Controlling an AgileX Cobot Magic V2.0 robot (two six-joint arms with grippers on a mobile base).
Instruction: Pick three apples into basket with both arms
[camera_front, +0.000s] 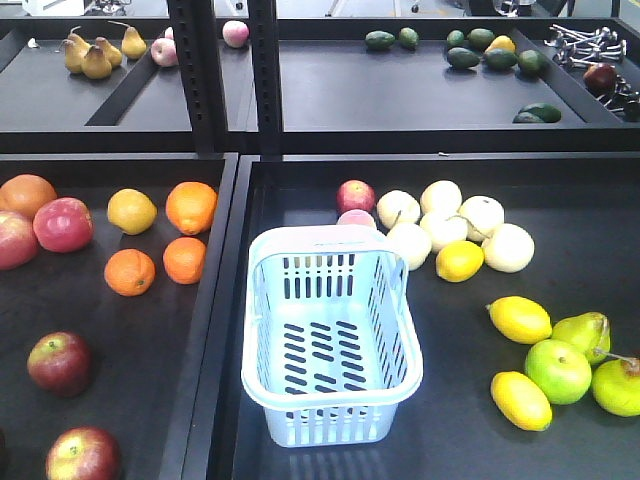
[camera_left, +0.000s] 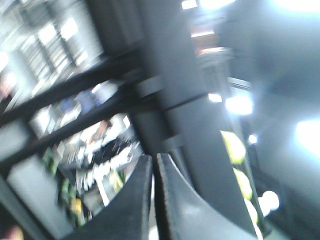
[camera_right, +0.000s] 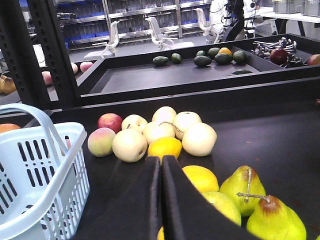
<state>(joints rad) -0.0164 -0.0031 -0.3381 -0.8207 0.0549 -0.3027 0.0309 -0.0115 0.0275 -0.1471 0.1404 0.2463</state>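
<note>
our left gripper (camera_left: 152, 160) and right gripper (camera_right: 161, 159) are clenched on nothing. the basket (camera_front: 330, 425) sits empty at the left edge of the right tray (camera_front: 450, 440), likely so either gripper reaches it. the dark apples (camera_front: 60, 362) lie near the front-left corner of the left tray (camera_front: 150, 400).

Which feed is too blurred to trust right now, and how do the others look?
Left wrist view: badly smeared, lights blown out, only the shut left gripper readable. Front view: sharp, evenly lit, basket crisp. Right wrist view: sharp around the shut right gripper.
</note>
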